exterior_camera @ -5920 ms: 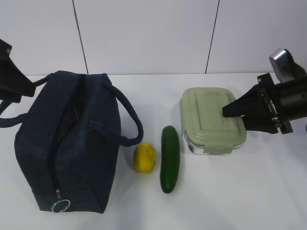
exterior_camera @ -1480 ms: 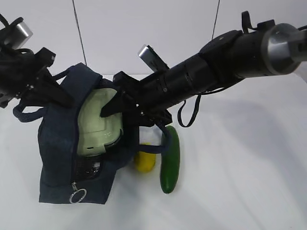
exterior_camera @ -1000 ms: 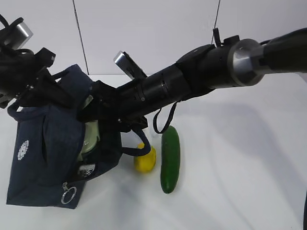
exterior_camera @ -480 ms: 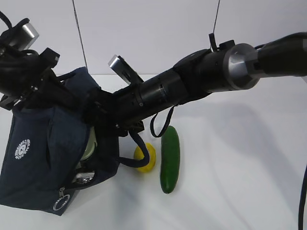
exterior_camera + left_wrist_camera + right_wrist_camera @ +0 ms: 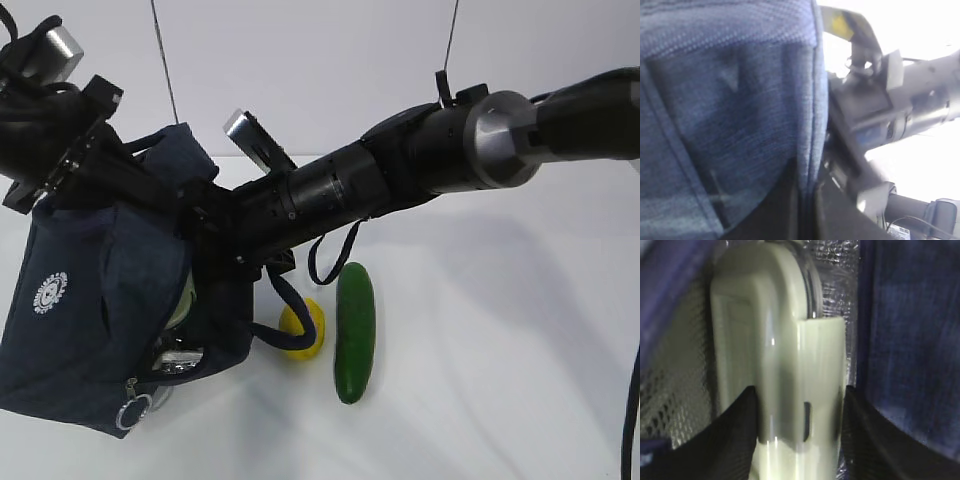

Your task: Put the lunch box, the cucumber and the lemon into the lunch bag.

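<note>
The white table (image 5: pixel 500 400) fills the lower right, mostly bare, white wall behind. The right gripper (image 5: pixel 797 440) grips the lunch box (image 5: pixel 775 365) inside the lunch bag (image 5: pixel 90 300) at left. The left gripper (image 5: pixel 150 185) pinches the bag's rim, closed. The lemon (image 5: pixel 303 330) and the cucumber (image 5: pixel 354 332) lie beside the bag.

my lunch bag (image 5: pixel 90 300) is dark navy with a white round emblem and silvery mesh lining; the lunch box (image 5: pixel 785 365) lid is pale green, the lemon (image 5: pixel 303 330) bright yellow, the cucumber (image 5: pixel 353 330) dark green.
</note>
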Controlling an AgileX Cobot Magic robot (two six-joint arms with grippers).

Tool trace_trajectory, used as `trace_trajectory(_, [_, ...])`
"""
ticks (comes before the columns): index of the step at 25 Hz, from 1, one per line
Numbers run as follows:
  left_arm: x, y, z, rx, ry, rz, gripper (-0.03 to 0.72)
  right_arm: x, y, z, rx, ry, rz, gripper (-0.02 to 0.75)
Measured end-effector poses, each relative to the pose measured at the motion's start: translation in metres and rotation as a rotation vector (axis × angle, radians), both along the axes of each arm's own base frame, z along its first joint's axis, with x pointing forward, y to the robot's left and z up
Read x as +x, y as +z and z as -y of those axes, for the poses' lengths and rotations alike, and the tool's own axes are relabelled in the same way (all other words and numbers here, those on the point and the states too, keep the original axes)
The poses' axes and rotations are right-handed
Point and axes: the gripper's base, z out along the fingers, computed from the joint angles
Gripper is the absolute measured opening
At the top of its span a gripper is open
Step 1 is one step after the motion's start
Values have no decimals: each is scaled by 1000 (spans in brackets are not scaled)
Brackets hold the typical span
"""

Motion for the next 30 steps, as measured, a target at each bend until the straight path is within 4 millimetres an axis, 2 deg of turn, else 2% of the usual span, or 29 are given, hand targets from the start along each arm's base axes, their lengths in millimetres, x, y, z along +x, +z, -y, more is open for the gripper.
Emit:
trace_trajectory(18, [0, 2, 2, -29, 6, -9, -3, -8, 1, -11, 9, 44, 46, 355])
trace_trajectory(25, [-2, 3, 1, -23, -10, -6, -3, -10, 3, -12, 32, 75, 72, 433])
trace_trajectory(30, [-3, 2, 1, -10, -24, -7, -3, -12, 3, -11, 50, 104, 62, 444])
